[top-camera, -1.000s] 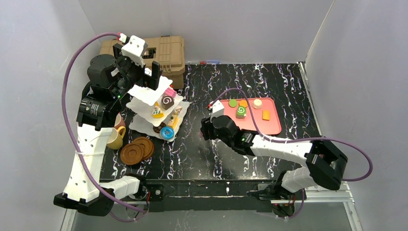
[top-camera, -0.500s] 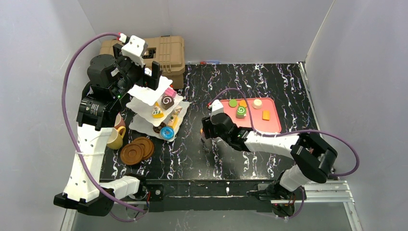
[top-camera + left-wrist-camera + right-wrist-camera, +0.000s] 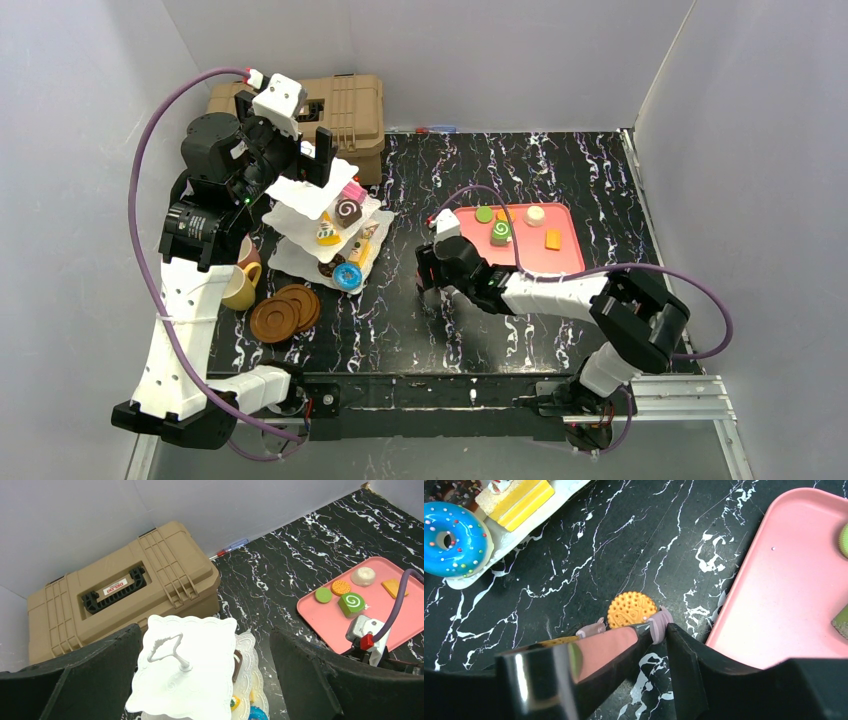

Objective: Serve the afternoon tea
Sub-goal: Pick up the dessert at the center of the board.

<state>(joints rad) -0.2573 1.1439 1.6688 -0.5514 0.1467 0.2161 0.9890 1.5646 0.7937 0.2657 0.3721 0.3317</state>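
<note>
The white three-tier stand (image 3: 325,215) holds toy pastries at the table's left. My left gripper (image 3: 205,645) is open, one finger on each side of the stand's top plate (image 3: 200,680) with its wire loop, touching nothing. My right gripper (image 3: 659,645) is shut on shiny metal tongs (image 3: 599,647). Their pink tips (image 3: 660,622) stand at either side of a round orange cookie (image 3: 631,610), low over the black table between the stand and the pink tray (image 3: 784,595). I cannot tell if the cookie is lifted. In the top view the right gripper (image 3: 432,272) hides it.
The tan hard case (image 3: 340,110) stands behind the stand. A yellow cup (image 3: 240,288) and brown saucers (image 3: 285,312) lie at its near left. The tray (image 3: 560,260) holds several pastries, among them a green swirl roll (image 3: 501,232). A blue donut (image 3: 451,540) sits on the stand's lowest plate.
My right arm's elbow has swung in to the left and the gripper has shifted slightly left. The left arm has not moved.
</note>
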